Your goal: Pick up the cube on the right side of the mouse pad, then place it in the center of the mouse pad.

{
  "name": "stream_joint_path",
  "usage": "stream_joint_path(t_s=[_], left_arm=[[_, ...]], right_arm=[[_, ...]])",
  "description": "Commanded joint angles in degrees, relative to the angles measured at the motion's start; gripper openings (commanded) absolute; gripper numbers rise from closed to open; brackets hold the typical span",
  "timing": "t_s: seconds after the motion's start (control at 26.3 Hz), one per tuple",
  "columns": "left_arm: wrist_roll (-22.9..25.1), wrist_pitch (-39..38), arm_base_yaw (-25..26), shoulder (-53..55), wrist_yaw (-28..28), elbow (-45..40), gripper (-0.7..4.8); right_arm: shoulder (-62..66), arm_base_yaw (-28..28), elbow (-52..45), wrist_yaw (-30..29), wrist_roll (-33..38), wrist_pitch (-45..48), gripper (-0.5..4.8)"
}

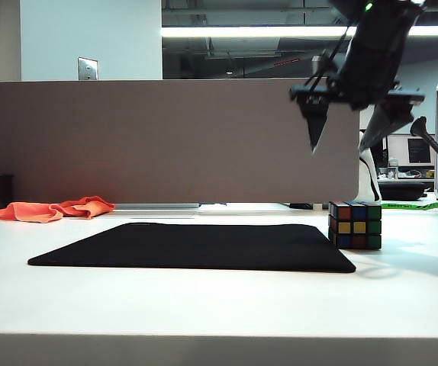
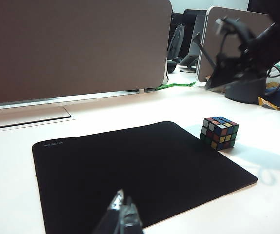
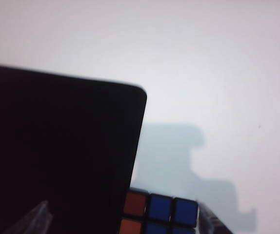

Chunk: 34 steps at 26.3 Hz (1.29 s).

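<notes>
The cube [image 1: 355,226], black-framed with coloured stickers, sits on the white table just off the right edge of the black mouse pad [image 1: 188,245]. My right gripper [image 1: 346,137] hangs open well above the cube, fingers pointing down, holding nothing. In the right wrist view the cube [image 3: 159,212] shows beside the mouse pad's corner [image 3: 57,146], and the right gripper [image 3: 125,220] stands with its fingers spread wide. The left gripper [image 2: 123,210] is shut and empty off to the side of the mouse pad [image 2: 130,165], far from the cube [image 2: 219,132]. The left gripper is out of the exterior view.
An orange cloth [image 1: 51,209] lies at the back left of the table. A grey partition [image 1: 165,137] runs along the back edge. A black stand base [image 2: 247,90] and cables sit behind the cube at the right.
</notes>
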Motion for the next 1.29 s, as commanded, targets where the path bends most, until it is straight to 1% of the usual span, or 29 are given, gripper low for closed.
stream_joint_path(t_s=[0.04,0.15,0.27,0.38,0.49,1.02,1.29], left_arm=[[-0.17,0.87,0.02,0.04,0.28,0.24,-0.06],[-0.96,0.87,0.02,0.04,0.28,0.24,-0.06],[-1.44,0.85,0.02,0.04,0.28,0.22,-0.06],[-1.42,0.87,0.02,0.04,0.26,0.22,-0.06],[-1.42,0.87,0.02,0.04,0.28,0.24,-0.06],[-0.96,0.92,0.04,0.04,0.22,0.24,-0.06],[-0.96,0.92,0.04,0.04,0.24,0.24,-0.06]], right_arm=[[2.86,0.31,2.82,1.46,0.9,-3.67,4.33],[4.46,0.42,3.41,2.75,1.57,-4.35,4.35],[5.49,0.39,3.41,3.23,1.57,-4.24,4.64],[5.66,0.39,3.41,5.01,1.6,-3.91,4.74],[6.1,0.31,3.41,5.25,1.62,-2.91,4.74],[10.78,-1.88,3.41,3.8,5.97,-0.46,4.75],[13.0,-2.03,3.34,2.43,6.27,0.22,4.75]])
